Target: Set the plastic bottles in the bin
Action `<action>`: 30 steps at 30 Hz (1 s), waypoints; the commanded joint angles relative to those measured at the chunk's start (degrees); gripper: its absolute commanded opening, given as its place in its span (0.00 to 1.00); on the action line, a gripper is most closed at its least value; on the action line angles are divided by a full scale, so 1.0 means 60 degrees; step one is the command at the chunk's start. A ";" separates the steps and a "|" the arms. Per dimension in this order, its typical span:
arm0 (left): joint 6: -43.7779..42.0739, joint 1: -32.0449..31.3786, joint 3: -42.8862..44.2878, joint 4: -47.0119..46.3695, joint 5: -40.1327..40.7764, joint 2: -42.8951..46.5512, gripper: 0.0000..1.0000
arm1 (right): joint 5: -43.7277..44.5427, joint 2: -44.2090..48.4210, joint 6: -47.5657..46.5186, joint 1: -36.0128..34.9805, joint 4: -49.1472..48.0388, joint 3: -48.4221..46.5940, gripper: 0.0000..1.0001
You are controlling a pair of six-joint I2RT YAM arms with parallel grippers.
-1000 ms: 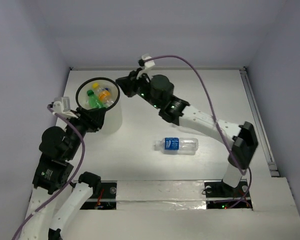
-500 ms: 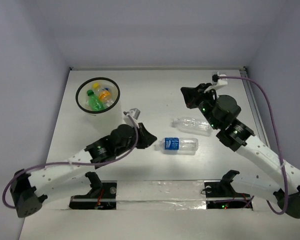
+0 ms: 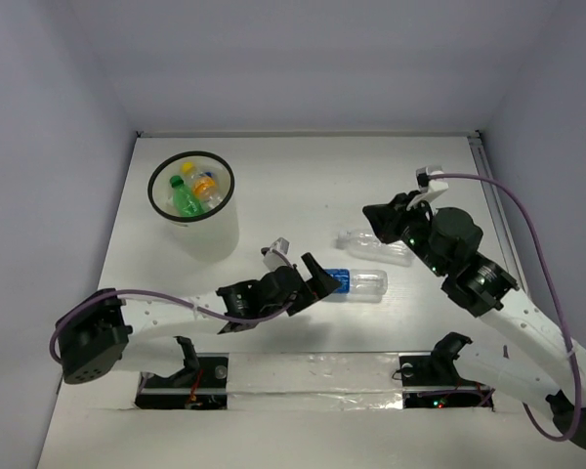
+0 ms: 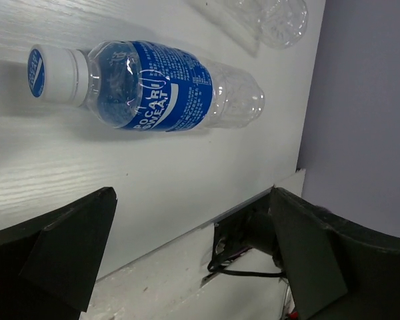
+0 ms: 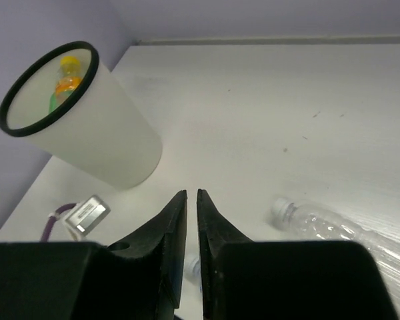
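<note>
A clear bottle with a blue label (image 3: 354, 281) (image 4: 153, 87) lies on its side near the table's front, its white cap pointing left. My left gripper (image 3: 315, 277) (image 4: 193, 260) is open just short of that cap, with nothing between its fingers. A plain clear bottle (image 3: 373, 245) (image 4: 270, 17) (image 5: 333, 230) lies just behind it. My right gripper (image 3: 372, 218) (image 5: 191, 193) hovers shut and empty above the plain bottle's cap end. The white bin (image 3: 213, 234) (image 5: 100, 140) stands at the back left. Inside it are a green bottle (image 3: 184, 199) and an orange-labelled bottle (image 3: 204, 184).
The left arm stretches low along the table's front edge. A metal rail (image 3: 503, 234) runs down the table's right side. Grey walls close in the back and both sides. The front ledge has cut-outs with cables (image 4: 243, 257).
Both arms have left the bin. The left one swung down to the blue-label bottle and opened. The right one pulled back to the right. The plain clear bottle it mostly hid on the table is now in view.
</note>
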State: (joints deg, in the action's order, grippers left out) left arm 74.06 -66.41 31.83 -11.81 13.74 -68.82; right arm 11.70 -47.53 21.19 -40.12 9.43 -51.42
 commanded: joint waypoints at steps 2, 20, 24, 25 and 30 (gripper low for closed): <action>0.1381 -0.0064 0.0538 -0.0521 0.0304 -0.0672 0.99 | -0.1070 0.0494 -0.0207 0.0036 -0.0092 0.0190 0.18; 0.2217 0.0141 0.1535 -0.0287 0.1182 -0.3090 0.99 | -0.2873 0.0114 -0.0558 0.0036 0.0113 0.0527 0.17; 0.2246 0.0331 0.1550 -0.0185 0.1255 -0.3311 0.99 | -0.2961 0.0099 -0.0543 0.0036 0.0127 0.0586 0.17; 0.2246 0.0331 0.1521 -0.0184 0.1299 -0.3340 0.99 | -0.3034 0.0099 -0.0529 0.0036 0.0127 0.0586 0.17; 0.2202 0.0784 0.1316 -0.0228 0.1460 -0.3296 0.99 | -0.3269 0.0085 -0.0456 0.0036 -0.0004 0.0659 0.17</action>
State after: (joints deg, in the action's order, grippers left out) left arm 86.28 -63.11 39.42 -13.45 19.79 -89.23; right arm -5.82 -47.35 18.83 -40.12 11.51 -47.77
